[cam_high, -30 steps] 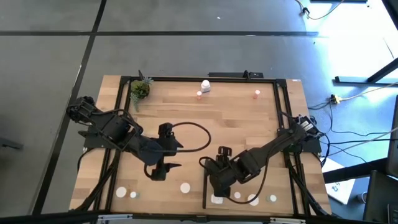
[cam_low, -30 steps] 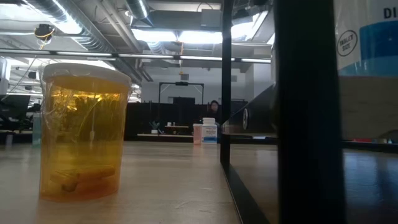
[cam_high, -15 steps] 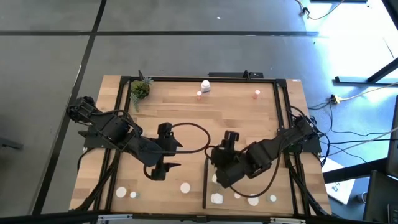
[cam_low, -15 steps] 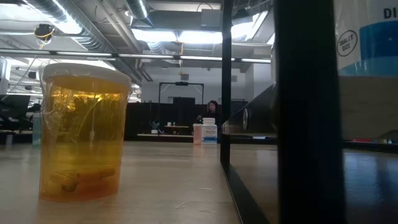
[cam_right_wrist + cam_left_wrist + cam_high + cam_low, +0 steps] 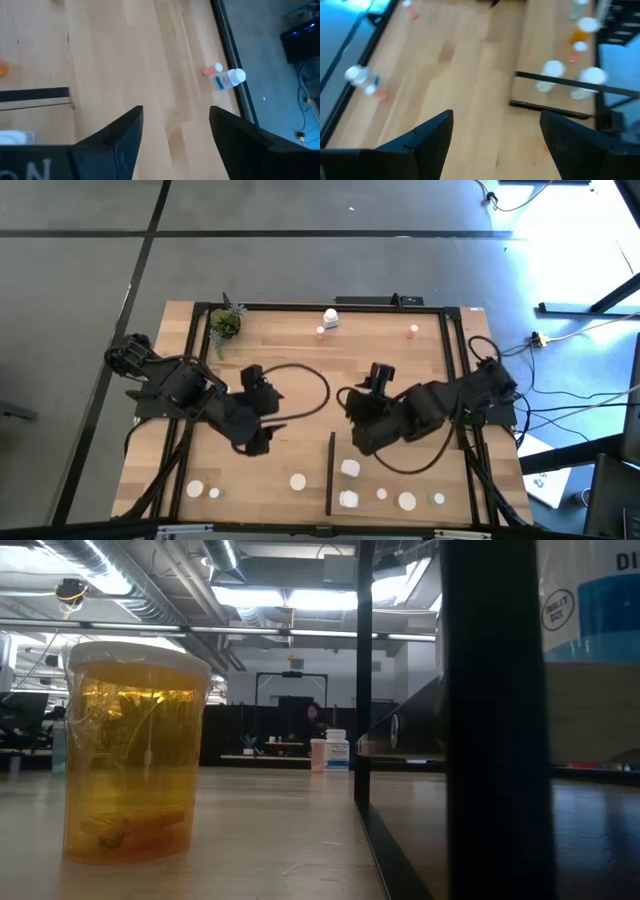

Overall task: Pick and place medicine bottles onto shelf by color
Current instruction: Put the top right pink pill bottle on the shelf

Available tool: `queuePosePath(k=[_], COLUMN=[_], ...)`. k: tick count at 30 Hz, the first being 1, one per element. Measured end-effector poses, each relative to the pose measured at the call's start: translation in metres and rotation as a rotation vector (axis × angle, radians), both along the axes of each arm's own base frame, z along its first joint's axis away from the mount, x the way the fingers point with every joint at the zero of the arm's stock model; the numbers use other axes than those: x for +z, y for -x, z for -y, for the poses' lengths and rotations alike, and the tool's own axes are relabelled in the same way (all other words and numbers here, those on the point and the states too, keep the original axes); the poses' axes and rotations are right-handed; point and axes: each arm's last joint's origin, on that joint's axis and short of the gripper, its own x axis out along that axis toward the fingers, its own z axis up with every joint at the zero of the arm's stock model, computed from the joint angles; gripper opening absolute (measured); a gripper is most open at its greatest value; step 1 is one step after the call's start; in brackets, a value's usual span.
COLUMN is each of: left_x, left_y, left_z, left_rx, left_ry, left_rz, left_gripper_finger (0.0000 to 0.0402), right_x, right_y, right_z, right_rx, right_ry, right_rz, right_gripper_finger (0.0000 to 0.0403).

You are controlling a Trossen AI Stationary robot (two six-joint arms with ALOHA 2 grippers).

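Both arms hang over the middle of the tabletop (image 5: 400,360). The right gripper (image 5: 372,385) has its jaws parted and empty, and so does the left gripper (image 5: 262,412). Well ahead of the right jaws, by the far edge, stands a white medicine bottle (image 5: 330,318) with a small white-topped pink one (image 5: 320,332) just beside it; in the right wrist view the white one looks tipped on its side, though I can't be sure. The right arm seems nearer. Behind both jaws, more bottles already sit on the shelf (image 5: 400,480).
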Motion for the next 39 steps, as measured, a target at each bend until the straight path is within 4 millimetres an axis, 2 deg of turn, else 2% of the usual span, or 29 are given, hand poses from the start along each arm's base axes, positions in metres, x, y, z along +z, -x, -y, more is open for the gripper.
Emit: queuePosePath(k=[6,13,21,27,32,36,39], left_x=[0.009,0.014,0.013,0.015,0.017,0.005,-0.009], left_y=[0.005,0.000,-0.005,0.003,0.011,0.002,-0.008], left_z=[-0.027,-0.071,-0.149,-0.215,-0.255,-0.283,-0.304], left_rx=[0.103,0.173,0.285,0.302,0.332,0.322,0.292], left_ry=[0.018,-0.043,-0.008,0.051,0.074,0.121,0.136], left_rz=[0.019,0.003,-0.066,-0.046,0.022,0.025,0.004], left_gripper_finger=[0.0292,0.0292,0.0292,0.0292,0.0292,0.0292,0.0292], right_x=[0.020,0.035,0.034,0.033,0.033,0.034,0.035], right_y=[0.011,0.012,-0.007,-0.004,-0.001,0.005,0.006], right_z=[0.023,0.073,0.125,0.165,0.207,0.230,0.240], right_rx=[0.008,-0.006,0.175,0.275,0.333,0.275,0.275], right_ry=[0.013,0.035,-0.096,-0.111,-0.195,-0.206,-0.184], right_rz=[0.023,-0.008,-0.057,-0.130,-0.094,-0.080,-0.064], right_gripper_finger=[0.0229,0.0229,0.0229,0.0229,0.0229,0.0229,0.0229])
